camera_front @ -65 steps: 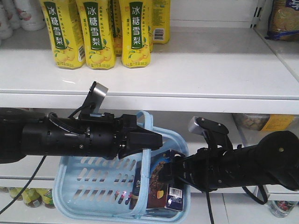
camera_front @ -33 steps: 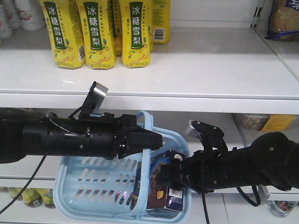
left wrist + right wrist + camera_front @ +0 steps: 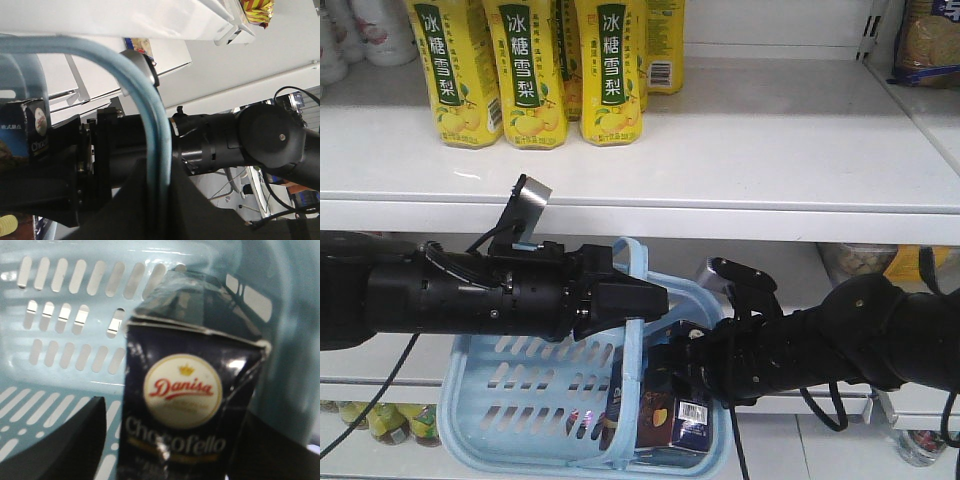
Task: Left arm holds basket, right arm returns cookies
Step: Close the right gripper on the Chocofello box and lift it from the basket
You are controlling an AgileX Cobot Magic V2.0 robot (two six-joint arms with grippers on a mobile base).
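The light blue basket hangs in front of the lower shelf by its hoop handle. My left gripper is shut on that handle, which runs between its jaws in the left wrist view. The cookies, a dark navy box with a round logo, stand upright in the basket's right end. My right gripper reaches into the basket from the right and is open. In the right wrist view the cookies sit between its jaws, and the left finger stands apart from the box.
Yellow-labelled drink bottles stand at the back left of the white upper shelf, whose front edge runs just above both arms. Snack packs sit at the far right. Jars show on the bottom shelf at the left.
My right arm has moved left and lower, bringing its gripper further into the basket and over the cookies. The left arm and basket have stayed still.
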